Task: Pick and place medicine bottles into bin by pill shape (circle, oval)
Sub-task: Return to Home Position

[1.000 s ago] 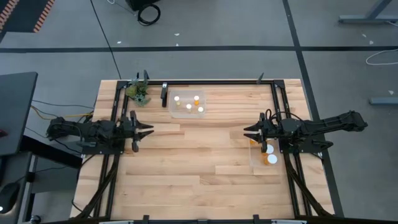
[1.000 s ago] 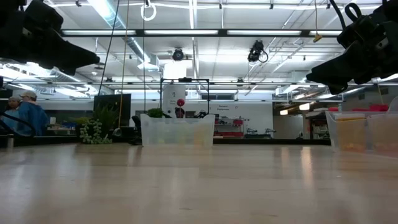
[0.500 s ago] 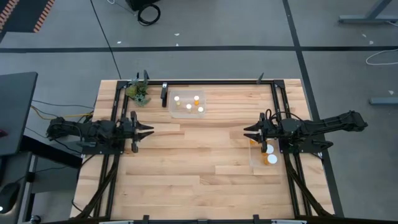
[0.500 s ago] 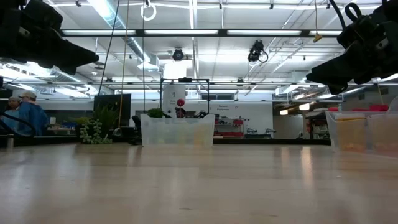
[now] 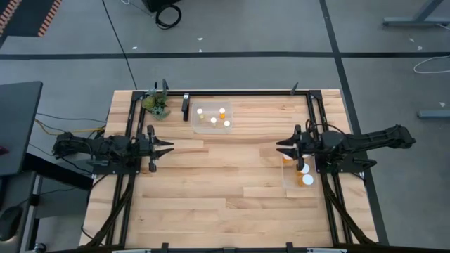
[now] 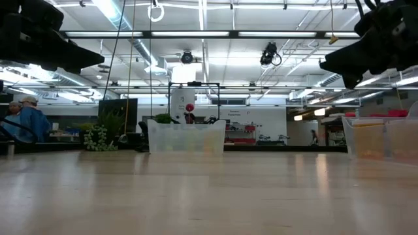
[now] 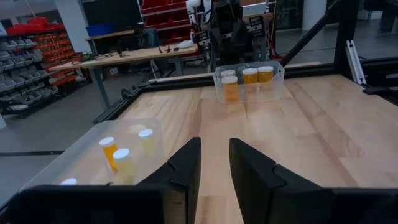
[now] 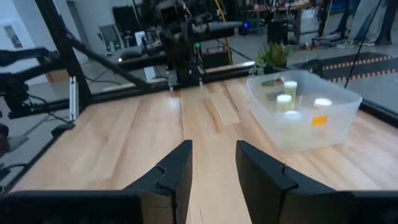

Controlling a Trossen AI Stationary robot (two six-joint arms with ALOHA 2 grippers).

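Nearest, at the right side of the table (image 5: 225, 190), a clear bin (image 5: 288, 187) holds medicine bottles (image 5: 307, 180). Over its far end hangs the right gripper (image 5: 281, 150), fingers a little apart and empty. Opposite, the left gripper (image 5: 169, 148) is the same. Farther back, a second clear bin (image 5: 202, 128) holds four more bottles, near a small plant (image 5: 156, 104).

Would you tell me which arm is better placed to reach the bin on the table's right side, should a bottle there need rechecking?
Right. The right gripper hangs open beside that bin, its wrist above its rim. The left gripper, also open, waits at the table's opposite side.
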